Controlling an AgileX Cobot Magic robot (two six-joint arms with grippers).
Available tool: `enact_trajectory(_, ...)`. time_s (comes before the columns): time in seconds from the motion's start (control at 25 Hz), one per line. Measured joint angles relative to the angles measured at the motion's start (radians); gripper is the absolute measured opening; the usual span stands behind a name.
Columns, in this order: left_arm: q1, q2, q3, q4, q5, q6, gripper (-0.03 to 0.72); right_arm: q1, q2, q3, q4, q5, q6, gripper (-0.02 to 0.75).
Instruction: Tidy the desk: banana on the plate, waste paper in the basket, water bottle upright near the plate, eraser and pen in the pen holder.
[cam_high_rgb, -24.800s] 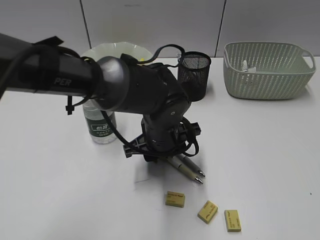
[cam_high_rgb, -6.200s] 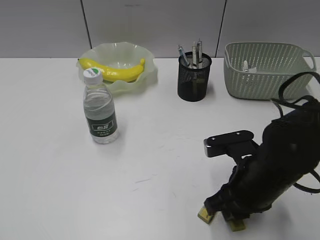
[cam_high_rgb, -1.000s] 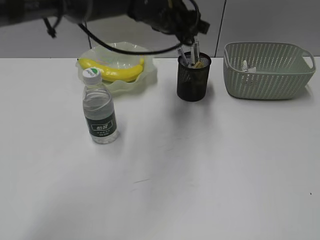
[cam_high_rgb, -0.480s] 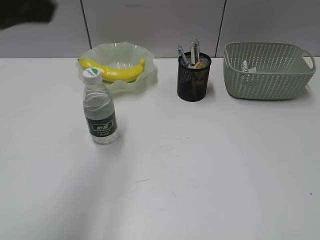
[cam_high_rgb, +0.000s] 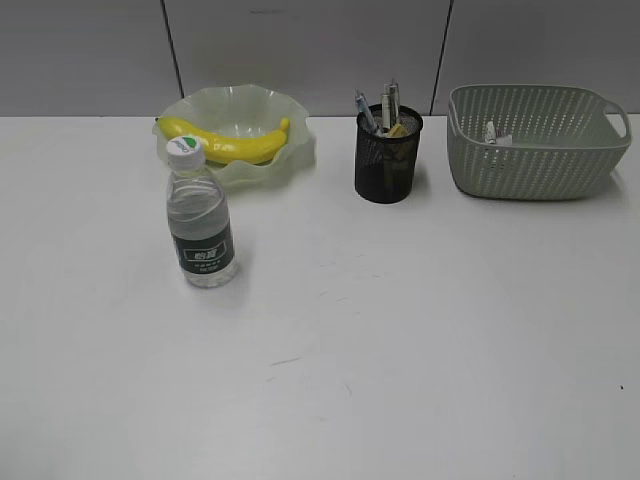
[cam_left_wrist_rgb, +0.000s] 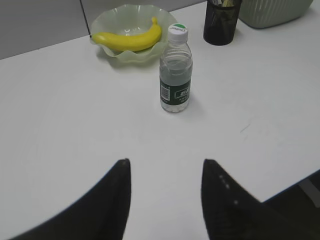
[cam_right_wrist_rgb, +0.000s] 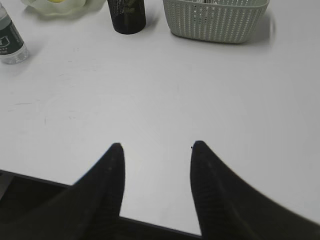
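left pincer: left gripper hangs over the near edge of the desk, jaws parted, nothing between them
right pincer: right gripper likewise over the near edge, jaws parted, empty
key relation: every task thing lies ahead of both pincers, toward the far side; none sits loose on the near half. Judged: nothing left to reach for
bottle: small clear plastic water bottle with white cap and dark green label, long axis upright, just in front of the plate; left arm is the nearer
banana: bright yellow curved banana lying across the pale-green ruffled translucent plate
holder: black mesh cylindrical pen holder, pens standing in it, a yellowish block at the rim, probably an eraser
basket: pale grey-green woven plastic basket, far right, white scraps inside
surface: plain white desk, flat, a few faint scuffs
room: grey panelled wall behind
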Motion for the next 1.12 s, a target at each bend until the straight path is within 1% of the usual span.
enact_trajectory(0.16,0.000,-0.092,0.063,-0.005,-0.010,0.002,0.346,0.000,0.000,0.000,0.000,-0.001,0.000,0.349)
enact_trajectory(0.76,0.000,-0.111,0.070,-0.005,-0.030,0.005,0.336,0.000,0.000,0.000,0.000,-0.002,0.000,0.349)
enact_trajectory(0.8,0.008,-0.112,0.070,-0.005,-0.030,0.005,0.330,-0.001,0.000,0.000,0.000,-0.002,0.000,0.349)
enact_trajectory(0.84,0.024,-0.114,0.070,-0.005,-0.031,0.006,0.324,-0.007,0.000,0.000,0.000,-0.002,0.000,0.349)
enact_trajectory(0.92,0.092,-0.118,0.070,-0.005,-0.031,0.006,0.314,-0.042,-0.002,0.000,0.000,-0.003,0.000,0.349)
enact_trajectory(1.0,0.186,-0.118,0.070,-0.005,-0.031,0.006,0.302,-0.095,-0.007,0.000,0.001,-0.004,0.000,0.349)
enact_trajectory(1.08,0.305,-0.118,0.070,-0.005,-0.031,0.006,0.295,-0.149,-0.007,0.000,0.001,-0.004,0.000,0.349)
enact_trajectory(1.12,0.352,-0.119,0.070,-0.004,-0.031,0.006,0.292,-0.177,-0.007,0.000,0.001,-0.004,0.000,0.349)
